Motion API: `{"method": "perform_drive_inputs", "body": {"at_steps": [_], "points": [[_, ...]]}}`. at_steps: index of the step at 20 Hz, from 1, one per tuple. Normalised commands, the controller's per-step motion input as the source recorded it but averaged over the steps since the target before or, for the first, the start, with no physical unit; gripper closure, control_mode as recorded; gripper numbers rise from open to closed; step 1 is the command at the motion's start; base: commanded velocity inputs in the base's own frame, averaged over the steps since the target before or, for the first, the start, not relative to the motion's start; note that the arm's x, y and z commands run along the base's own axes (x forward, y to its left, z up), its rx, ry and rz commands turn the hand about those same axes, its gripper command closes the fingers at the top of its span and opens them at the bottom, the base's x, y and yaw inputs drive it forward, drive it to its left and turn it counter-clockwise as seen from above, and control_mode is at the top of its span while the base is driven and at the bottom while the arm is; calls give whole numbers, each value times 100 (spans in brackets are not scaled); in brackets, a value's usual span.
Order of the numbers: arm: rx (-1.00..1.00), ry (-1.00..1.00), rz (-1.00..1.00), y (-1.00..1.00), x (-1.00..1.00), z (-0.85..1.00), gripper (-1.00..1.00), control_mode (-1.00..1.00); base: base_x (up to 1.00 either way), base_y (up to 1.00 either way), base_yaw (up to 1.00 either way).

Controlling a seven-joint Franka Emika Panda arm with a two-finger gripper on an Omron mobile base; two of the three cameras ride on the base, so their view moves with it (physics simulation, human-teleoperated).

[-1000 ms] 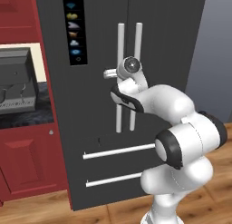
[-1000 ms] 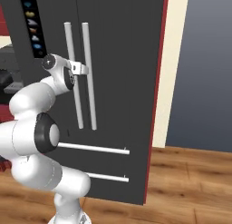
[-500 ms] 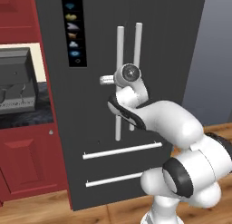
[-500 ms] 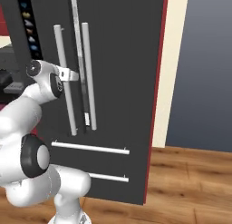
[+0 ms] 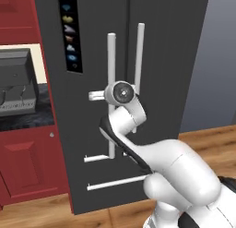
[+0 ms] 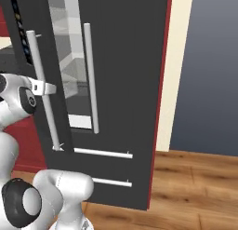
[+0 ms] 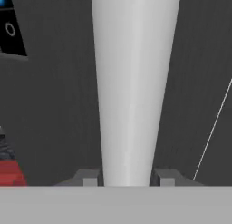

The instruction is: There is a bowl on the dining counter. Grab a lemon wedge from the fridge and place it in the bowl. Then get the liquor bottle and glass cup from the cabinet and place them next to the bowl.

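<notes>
Fingers point(image 7: 127, 180) clamped either side of the fridge's point(image 6: 130, 61) left pale bar handle point(image 7: 133, 82), door ajar with pale interior showing beyond them, lemon wedge presumably inside; next, probably a wider outward swing before reaching in.

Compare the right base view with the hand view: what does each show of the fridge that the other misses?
Right base view alone: the fridge left door swung ajar, a gap showing its pale interior, the second bar handle, two lower drawer handles and the wood floor.

Hand view alone: the two fingertips bracketing the handle on either side, seen close up.

Both: the left door's pale bar handle with the gripper closed on it, plus part of the icon panel.
</notes>
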Motion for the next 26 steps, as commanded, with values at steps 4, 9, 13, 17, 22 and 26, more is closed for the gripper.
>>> {"method": "perform_drive_inputs", "body": {"at_steps": [4,9,13,17,22,26], "points": [[0,0,6,100,-100,13,100,-100,0,0,0],[0,0,5,100,-100,13,100,-100,0,0,0],[0,0,5,100,-97,12,-100,-100,0,0,0],[0,-1,4,64,-92,18,-100,-100,0,0,0],[6,-13,0,-21,-100,52,-100,-100,0,0,0],[19,-7,1,-91,-99,71,-100,-100,0,0,0]]}}
